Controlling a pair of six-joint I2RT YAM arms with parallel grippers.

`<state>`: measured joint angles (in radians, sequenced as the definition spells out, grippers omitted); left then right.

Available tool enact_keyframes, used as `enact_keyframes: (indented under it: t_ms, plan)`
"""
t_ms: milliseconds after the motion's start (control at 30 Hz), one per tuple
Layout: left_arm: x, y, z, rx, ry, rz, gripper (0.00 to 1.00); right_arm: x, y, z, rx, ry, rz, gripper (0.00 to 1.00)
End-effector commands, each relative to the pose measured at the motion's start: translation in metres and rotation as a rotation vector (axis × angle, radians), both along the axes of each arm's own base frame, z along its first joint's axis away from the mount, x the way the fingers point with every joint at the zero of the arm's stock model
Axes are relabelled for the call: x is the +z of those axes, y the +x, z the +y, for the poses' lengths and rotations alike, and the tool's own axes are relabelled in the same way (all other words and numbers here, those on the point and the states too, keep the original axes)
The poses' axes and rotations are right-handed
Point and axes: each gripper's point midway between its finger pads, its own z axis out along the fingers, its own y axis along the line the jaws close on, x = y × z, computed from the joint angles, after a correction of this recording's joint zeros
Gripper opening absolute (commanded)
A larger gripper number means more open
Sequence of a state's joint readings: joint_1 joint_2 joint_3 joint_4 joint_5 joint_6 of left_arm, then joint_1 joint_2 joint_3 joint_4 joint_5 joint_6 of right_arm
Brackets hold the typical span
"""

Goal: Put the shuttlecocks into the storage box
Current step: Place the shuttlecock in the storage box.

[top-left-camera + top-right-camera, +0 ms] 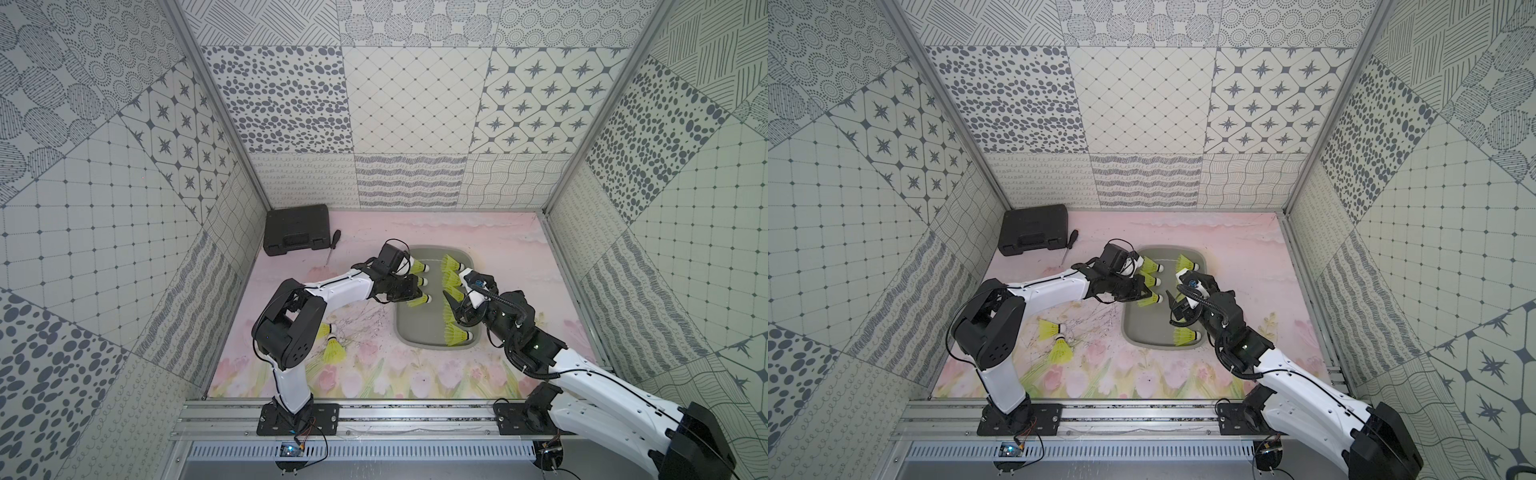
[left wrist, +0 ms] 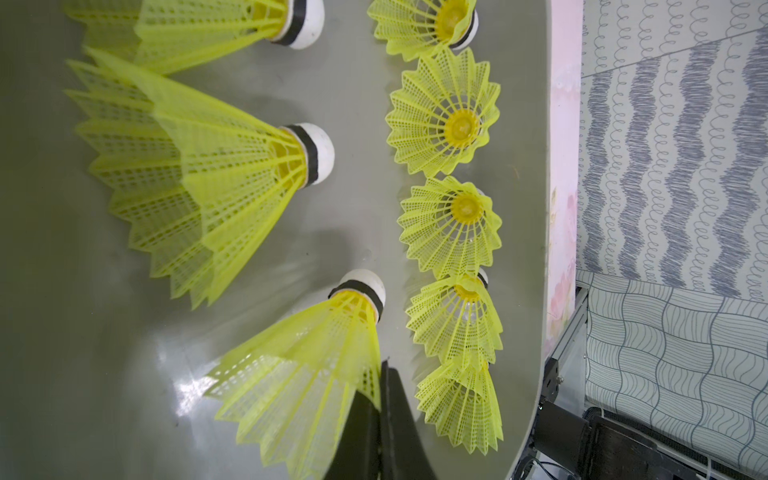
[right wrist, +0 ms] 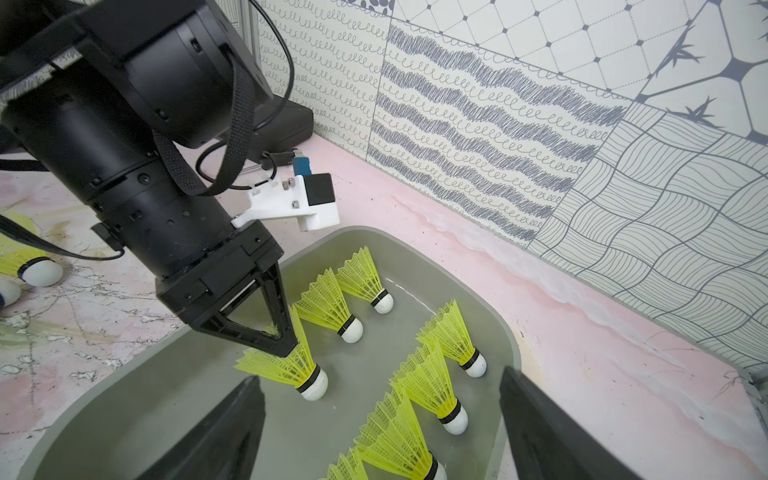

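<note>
The grey box (image 1: 419, 328) sits on the pink surface (image 1: 519, 270), a little toward 3 o'clock from the middle. About eight yellow shuttlecocks (image 2: 444, 116) lie inside it in two neat rows. Their white tips all point to 3 o'clock. I think they are lined up this way so that all of them fit. Two loose shuttlecocks (image 1: 1048, 328) lie out on the surface, at 8 o'clock from the box, so the job is not done yet.

The left end effector (image 3: 287, 348) is pressed together on the thin yellow edge of one shuttlecock (image 3: 305, 372). This one is at the 6 o'clock end of the row nearer 9 o'clock. Its white tip looks to rest on the box floor. Pinching the soft net part makes sense to me, because the round tip would slip out.

The left arm (image 1: 336, 286) rises from the rail at 7 o'clock and bends at a high elbow. It reaches toward 2 o'clock, and its fingers point down into the box.

The right end effector (image 3: 379, 376) is spread wide and holds nothing. It hangs over the row nearer 3 o'clock. The right arm (image 1: 582, 374) comes from 5 o'clock and stretches low toward 11 o'clock, with its wrist tipped down.
</note>
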<state>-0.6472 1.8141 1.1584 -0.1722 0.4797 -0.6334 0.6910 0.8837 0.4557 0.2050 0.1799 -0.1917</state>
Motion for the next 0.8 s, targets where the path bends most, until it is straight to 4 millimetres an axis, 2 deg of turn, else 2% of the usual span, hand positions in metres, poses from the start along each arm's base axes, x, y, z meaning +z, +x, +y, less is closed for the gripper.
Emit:
enact_keyframes:
  t_ms: [0,767]
  plan:
    - [-0.005,0.002,0.005,-0.011,0.046,-0.025,0.0,0.003,0.001,0.001,0.003,0.025,-0.009,0.92]
    - [-0.014,0.015,0.018,0.002,0.104,-0.033,0.03,0.002,0.002,0.001,0.001,0.027,0.002,0.94]
